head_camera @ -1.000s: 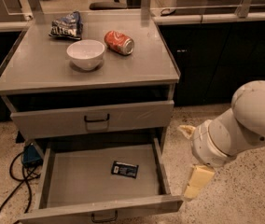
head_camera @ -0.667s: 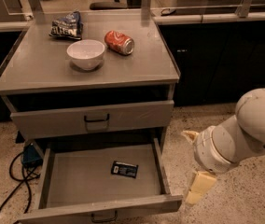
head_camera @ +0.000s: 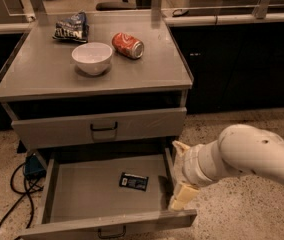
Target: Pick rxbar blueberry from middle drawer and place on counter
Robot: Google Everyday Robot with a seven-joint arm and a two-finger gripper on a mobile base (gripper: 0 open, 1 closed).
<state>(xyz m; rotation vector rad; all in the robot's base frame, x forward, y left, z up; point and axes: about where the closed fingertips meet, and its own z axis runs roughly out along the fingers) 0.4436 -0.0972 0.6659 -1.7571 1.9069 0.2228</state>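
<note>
The rxbar blueberry (head_camera: 133,181) is a small dark flat wrapper lying on the floor of the middle drawer (head_camera: 82,199), right of centre. The drawer is pulled open. The counter (head_camera: 47,79) is the grey cabinet top above. My gripper (head_camera: 178,173) is at the drawer's right wall, just right of the bar and apart from it. Its cream fingers (head_camera: 183,198) are spread open and hold nothing.
On the counter stand a white bowl (head_camera: 92,58), a red soda can (head_camera: 128,45) on its side and a blue chip bag (head_camera: 71,26). The upper drawer front (head_camera: 99,129) is closed. Black cables and a blue object (head_camera: 32,165) lie on the floor to the left.
My arm has moved left, bringing the gripper from beside the cabinet to the open drawer's right wall. The bar has not moved.
</note>
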